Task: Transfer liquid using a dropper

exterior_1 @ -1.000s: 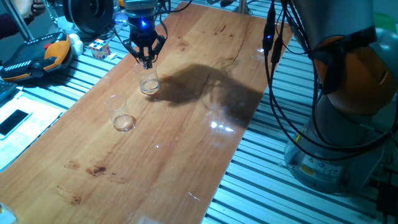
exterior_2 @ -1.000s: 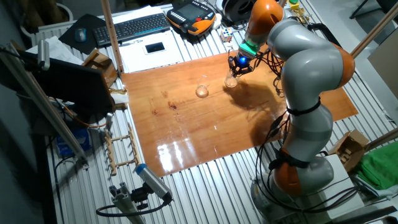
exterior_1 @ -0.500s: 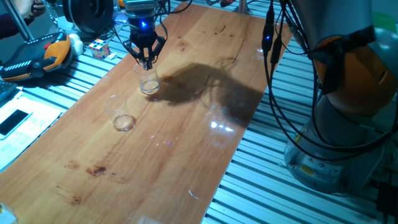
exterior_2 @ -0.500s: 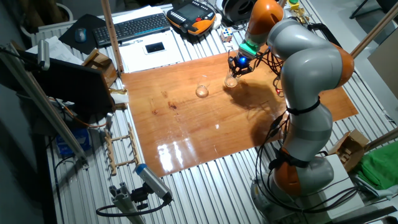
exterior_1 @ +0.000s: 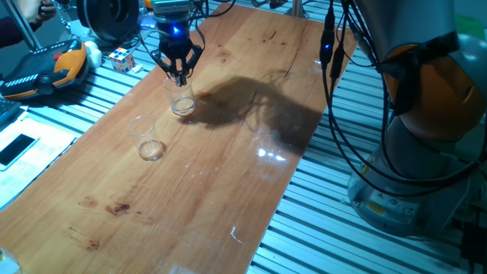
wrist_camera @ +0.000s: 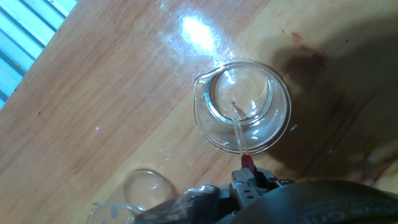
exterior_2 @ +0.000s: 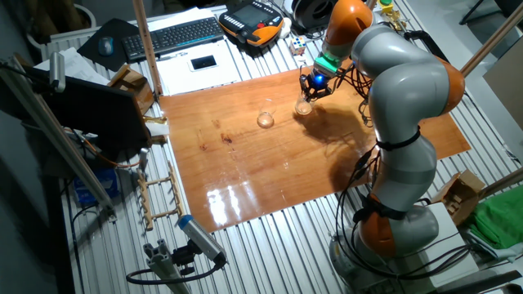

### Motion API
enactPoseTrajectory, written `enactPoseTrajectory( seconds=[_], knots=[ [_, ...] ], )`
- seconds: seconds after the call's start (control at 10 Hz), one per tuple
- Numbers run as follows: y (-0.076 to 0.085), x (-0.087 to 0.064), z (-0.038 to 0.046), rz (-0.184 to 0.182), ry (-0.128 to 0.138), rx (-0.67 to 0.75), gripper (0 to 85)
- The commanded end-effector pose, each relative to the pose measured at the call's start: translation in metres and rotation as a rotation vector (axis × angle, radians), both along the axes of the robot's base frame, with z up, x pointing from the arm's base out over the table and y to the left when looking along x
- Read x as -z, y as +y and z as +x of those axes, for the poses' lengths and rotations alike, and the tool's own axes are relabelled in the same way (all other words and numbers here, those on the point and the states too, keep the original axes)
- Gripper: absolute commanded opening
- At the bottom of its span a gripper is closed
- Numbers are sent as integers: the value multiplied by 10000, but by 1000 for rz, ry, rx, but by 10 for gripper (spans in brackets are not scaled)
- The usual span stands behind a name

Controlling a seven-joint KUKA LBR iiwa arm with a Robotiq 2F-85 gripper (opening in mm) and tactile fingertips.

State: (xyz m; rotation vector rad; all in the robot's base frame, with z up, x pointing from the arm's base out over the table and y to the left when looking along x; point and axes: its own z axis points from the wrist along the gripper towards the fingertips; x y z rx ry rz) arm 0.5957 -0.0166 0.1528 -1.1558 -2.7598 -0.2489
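Note:
My gripper [exterior_1: 179, 74] hangs over the far clear cup [exterior_1: 182, 100] near the wooden table's [exterior_1: 228, 167] back left corner, shut on the dropper. In the hand view the dropper [wrist_camera: 238, 127] is a thin clear tube with a pink-red end at the fingers [wrist_camera: 249, 180]. It reaches down into that cup [wrist_camera: 242, 106], tip near the bottom. A second clear cup [exterior_1: 148, 141] stands apart, closer to the table's left edge, and its rim [wrist_camera: 144, 186] shows at the bottom of the hand view. The other fixed view shows the gripper [exterior_2: 311, 87] above the cup [exterior_2: 304, 106].
A Rubik's cube [exterior_1: 122, 58], an orange teach pendant [exterior_1: 46, 68] and a phone [exterior_1: 15, 148] lie off the table's left side. A keyboard [exterior_2: 176, 34] sits beyond. The robot base [exterior_1: 411, 152] and hanging cables [exterior_1: 335, 68] stand at the right edge.

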Motion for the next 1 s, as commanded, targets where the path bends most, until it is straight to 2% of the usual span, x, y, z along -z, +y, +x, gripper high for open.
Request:
enactPoseTrajectory(
  seconds=[0.0,0.2,0.3,0.9],
  knots=[
    [-1,1,0,0,1,0,63],
    [-4,2,0,0,2,1,137],
    [-5,1,0,0,5,-1,147],
    [-8,14,-1,3,6,-6,150]
  ],
)
